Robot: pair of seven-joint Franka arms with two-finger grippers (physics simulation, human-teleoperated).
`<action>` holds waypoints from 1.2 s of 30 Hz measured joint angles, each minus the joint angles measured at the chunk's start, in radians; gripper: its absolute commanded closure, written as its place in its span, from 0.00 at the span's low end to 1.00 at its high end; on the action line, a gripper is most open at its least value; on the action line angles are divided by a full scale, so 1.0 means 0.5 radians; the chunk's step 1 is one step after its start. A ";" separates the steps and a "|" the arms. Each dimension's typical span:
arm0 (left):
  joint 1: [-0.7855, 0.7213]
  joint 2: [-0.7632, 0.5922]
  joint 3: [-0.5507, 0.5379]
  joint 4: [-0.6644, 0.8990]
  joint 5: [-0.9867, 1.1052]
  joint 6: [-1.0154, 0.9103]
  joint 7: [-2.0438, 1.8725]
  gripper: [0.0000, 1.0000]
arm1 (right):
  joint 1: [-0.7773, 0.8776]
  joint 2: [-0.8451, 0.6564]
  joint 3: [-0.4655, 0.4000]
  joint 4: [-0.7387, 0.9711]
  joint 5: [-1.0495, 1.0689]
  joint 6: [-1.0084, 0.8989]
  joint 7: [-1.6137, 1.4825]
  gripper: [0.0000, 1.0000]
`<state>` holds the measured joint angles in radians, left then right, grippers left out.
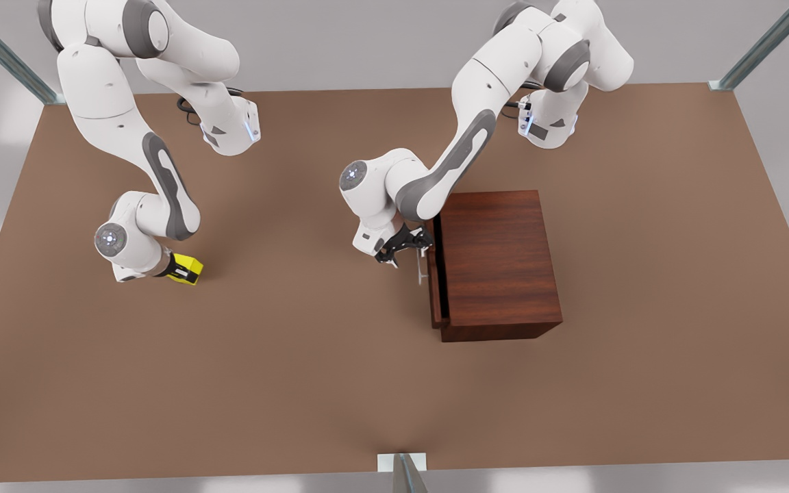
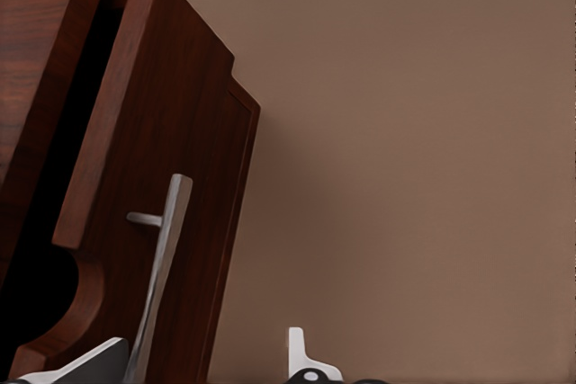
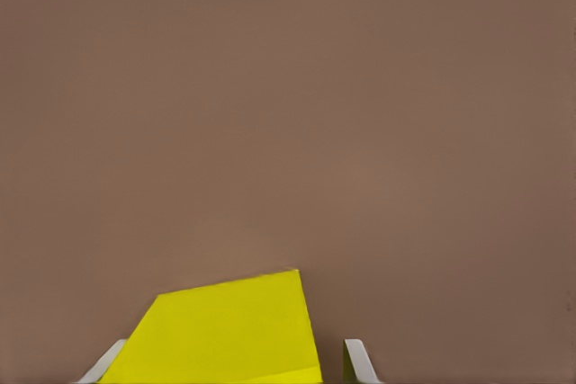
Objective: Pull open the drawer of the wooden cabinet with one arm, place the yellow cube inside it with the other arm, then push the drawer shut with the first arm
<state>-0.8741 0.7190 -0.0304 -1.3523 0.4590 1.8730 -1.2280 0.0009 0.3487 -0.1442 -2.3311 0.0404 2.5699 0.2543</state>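
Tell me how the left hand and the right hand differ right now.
The left hand is at the wooden cabinet, its fingers either side of the drawer's silver handle; the right hand is far off toward the front view's left, straddling the yellow cube on the table. Both sit low, each at its own task object.

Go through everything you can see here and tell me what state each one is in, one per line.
drawer: pulled out a crack, dark gap behind its front panel.
wooden cabinet: upright on the table.
yellow cube: on the table, between the right gripper's fingers.
left gripper: at the drawer's silver handle, fingers open around the bar.
right gripper: low over the table, straddling the cube, fingers open.
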 measured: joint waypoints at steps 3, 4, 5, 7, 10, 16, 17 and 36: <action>-0.011 0.015 -0.008 0.037 0.000 0.024 -0.025 0.00 | -0.002 0.000 0.002 0.000 0.000 0.001 0.001 0.20; -0.020 0.024 -0.008 0.056 0.001 0.033 -0.034 0.00 | -0.002 0.000 0.003 0.000 0.000 0.001 0.001 0.22; -0.028 0.031 -0.008 0.072 0.001 0.040 -0.042 0.00 | -0.002 0.000 0.003 0.000 0.001 0.001 0.000 0.24; -0.035 0.039 -0.008 0.086 0.003 0.054 -0.056 0.00 | -0.002 -0.003 0.003 0.000 0.004 0.001 -0.001 0.27; -0.050 0.053 -0.009 0.120 0.004 0.072 -0.078 0.00 | -0.002 -0.039 0.003 0.002 0.009 -0.009 -0.004 0.28; -0.078 0.075 -0.002 0.167 0.009 0.100 -0.125 0.00 | 0.004 -0.169 0.006 0.049 0.018 -0.134 -0.009 0.29; -0.081 0.083 -0.003 0.179 0.008 0.107 -0.132 0.00 | 0.007 -0.180 0.006 0.066 0.020 -0.163 -0.009 0.29; -0.294 -0.072 -0.080 0.261 -0.064 -0.028 -0.233 0.00 | 0.019 -0.297 0.206 0.659 0.042 -0.995 0.191 0.30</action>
<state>-1.0211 0.6830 -0.0703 -1.2218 0.4269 1.8589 -1.3444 0.0104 0.2002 -0.0412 -2.0015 0.0614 2.0725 0.3498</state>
